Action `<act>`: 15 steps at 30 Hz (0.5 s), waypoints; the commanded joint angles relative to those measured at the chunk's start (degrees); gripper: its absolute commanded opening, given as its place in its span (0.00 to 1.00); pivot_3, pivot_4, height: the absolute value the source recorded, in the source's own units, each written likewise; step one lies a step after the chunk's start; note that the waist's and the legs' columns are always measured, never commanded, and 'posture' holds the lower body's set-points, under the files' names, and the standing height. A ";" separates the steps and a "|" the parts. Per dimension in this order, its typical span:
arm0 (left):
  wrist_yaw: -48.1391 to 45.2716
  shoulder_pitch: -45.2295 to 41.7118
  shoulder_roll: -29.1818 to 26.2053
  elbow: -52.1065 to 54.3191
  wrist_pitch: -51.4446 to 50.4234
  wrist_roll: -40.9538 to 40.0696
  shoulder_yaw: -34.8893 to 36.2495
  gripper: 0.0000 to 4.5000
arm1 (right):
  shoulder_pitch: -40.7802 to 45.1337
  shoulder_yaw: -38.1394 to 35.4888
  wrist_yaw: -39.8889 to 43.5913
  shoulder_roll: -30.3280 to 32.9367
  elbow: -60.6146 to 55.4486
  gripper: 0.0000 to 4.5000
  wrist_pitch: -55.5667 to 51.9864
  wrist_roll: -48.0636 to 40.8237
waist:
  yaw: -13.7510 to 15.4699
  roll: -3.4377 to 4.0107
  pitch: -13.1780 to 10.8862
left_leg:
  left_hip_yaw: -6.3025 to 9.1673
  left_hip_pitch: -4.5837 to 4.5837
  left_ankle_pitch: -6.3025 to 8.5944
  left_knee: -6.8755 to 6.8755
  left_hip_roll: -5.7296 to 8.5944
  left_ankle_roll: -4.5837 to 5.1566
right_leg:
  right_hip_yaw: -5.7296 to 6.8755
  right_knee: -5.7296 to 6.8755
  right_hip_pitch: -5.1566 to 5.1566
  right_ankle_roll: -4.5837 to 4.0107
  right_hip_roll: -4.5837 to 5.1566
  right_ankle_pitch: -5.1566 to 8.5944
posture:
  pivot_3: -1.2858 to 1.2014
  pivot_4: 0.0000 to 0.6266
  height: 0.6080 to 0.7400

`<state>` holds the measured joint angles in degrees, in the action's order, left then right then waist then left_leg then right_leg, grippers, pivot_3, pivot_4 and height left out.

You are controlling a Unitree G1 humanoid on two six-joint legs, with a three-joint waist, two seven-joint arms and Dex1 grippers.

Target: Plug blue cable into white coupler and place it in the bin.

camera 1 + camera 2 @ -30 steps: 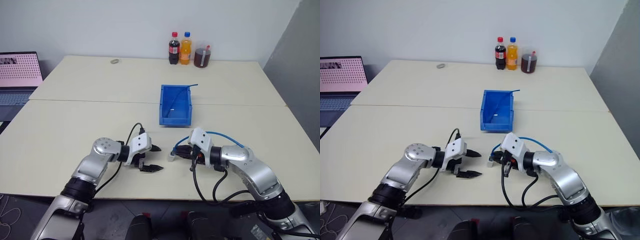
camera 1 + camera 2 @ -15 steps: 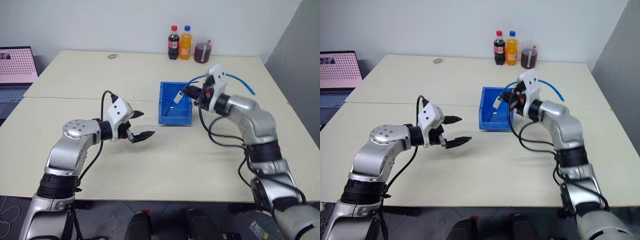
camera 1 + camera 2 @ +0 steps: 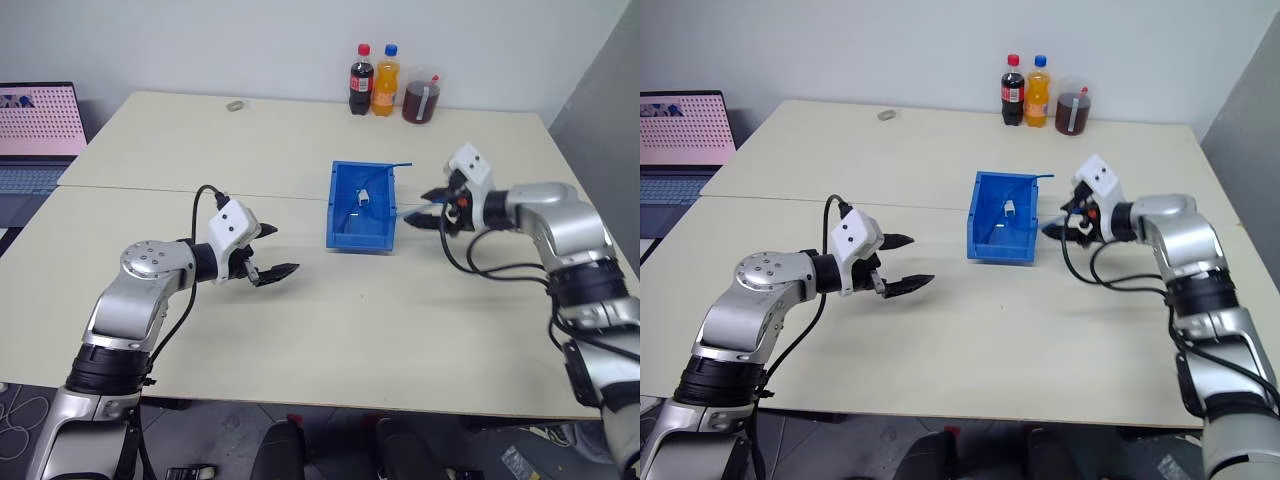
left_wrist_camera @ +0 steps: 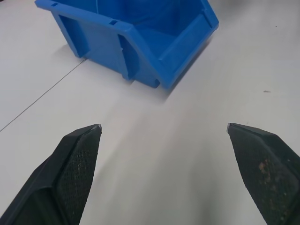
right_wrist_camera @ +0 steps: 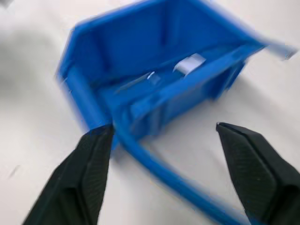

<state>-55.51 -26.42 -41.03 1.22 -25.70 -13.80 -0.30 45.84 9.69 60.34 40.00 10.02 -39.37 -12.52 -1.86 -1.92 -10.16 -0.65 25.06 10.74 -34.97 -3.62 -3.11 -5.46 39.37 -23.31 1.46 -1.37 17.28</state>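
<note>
The blue bin [image 3: 345, 228] stands at the table's middle. Inside it lies the white coupler [image 3: 362, 197], also in the right wrist view [image 5: 190, 63]. The blue cable [image 3: 398, 167] sticks out over the bin's far right corner. In the right wrist view, the cable [image 5: 159, 168] also runs outside the bin's wall. My right gripper [image 3: 422, 209] hovers just right of the bin, open and empty. My left gripper [image 3: 280, 250] hangs open and empty left of the bin, its fingers [image 4: 79, 159] wide apart and pointing at it.
Two bottles [image 3: 373, 79] and a jar of dark drink [image 3: 421, 98] stand at the table's far edge. A small grey object [image 3: 235, 104] lies at the back left. A laptop [image 3: 38, 130] sits off the left side. A seam crosses the table under the bin.
My right gripper carried the coupler and cable over the bin, opened and drew back to the bin's right; the coupler now lies inside. The left gripper rose a little. The camera shifted.
</note>
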 commanded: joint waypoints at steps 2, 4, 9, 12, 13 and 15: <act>0.76 1.91 -2.38 -0.82 1.44 0.09 3.26 1.00 | -10.04 -2.34 4.72 8.03 -15.73 0.98 -1.07 -2.69 | -0.06 0.00 0.00 | 0.02 -0.03 0.00 -0.04 0.00 0.00 | 0.01 0.05 0.03 0.01 -0.01 0.01 | 0.52 0.24 1.00; 1.23 3.04 -3.25 -1.59 1.98 0.46 4.03 1.00 | -13.75 -5.73 3.28 9.34 -18.61 0.98 -1.65 -4.12 | -0.21 0.00 0.00 | 0.01 -0.07 0.00 -0.05 -0.01 0.00 | 0.00 0.10 0.04 0.03 -0.02 0.01 | 0.52 0.24 1.00; 2.10 3.31 -3.23 -2.58 1.56 -1.28 6.36 1.00 | -17.98 -17.09 0.55 7.48 -24.70 0.98 -4.63 -13.18 | -0.46 -0.01 -0.01 | 0.04 -0.15 -0.01 -0.10 -0.01 0.00 | 0.00 0.30 0.05 0.08 -0.04 -0.01 | 0.52 0.24 1.00; 1.68 2.91 -3.06 -2.36 0.34 -2.50 6.86 1.00 | -16.64 -19.99 -2.29 5.33 -26.04 0.98 -7.25 -16.83 | -0.58 -0.03 0.00 | 0.08 -0.22 -0.01 -0.20 -0.03 0.00 | 0.00 0.45 0.10 0.13 -0.09 0.01 | 0.52 0.24 1.00; 1.72 2.70 -3.06 -2.32 -0.02 -2.75 6.91 1.00 | -16.02 -20.03 -3.29 4.89 -25.66 0.98 -7.44 -16.95 | -0.60 -0.03 0.00 | 0.09 -0.23 -0.02 -0.22 -0.03 0.00 | 0.00 0.50 0.11 0.23 -0.09 0.06 | 0.52 0.24 1.00; 1.74 2.17 -3.02 -2.44 -0.41 -3.35 7.01 1.00 | -15.32 -18.98 -4.50 4.64 -24.41 0.98 -6.36 -15.96 | -0.61 -0.02 0.00 | 0.09 -0.24 -0.02 -0.27 -0.02 0.00 | -0.01 0.55 0.11 0.33 -0.09 0.12 | 0.52 0.24 1.00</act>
<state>-53.87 -22.87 -43.63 -2.40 -25.89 -15.78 4.82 29.09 -8.30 57.38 44.41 -14.34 -46.46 -28.27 -2.47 -1.94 -10.16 -0.56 24.82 10.72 -35.24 -3.64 -3.11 -5.47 39.92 -23.20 1.79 -1.47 17.39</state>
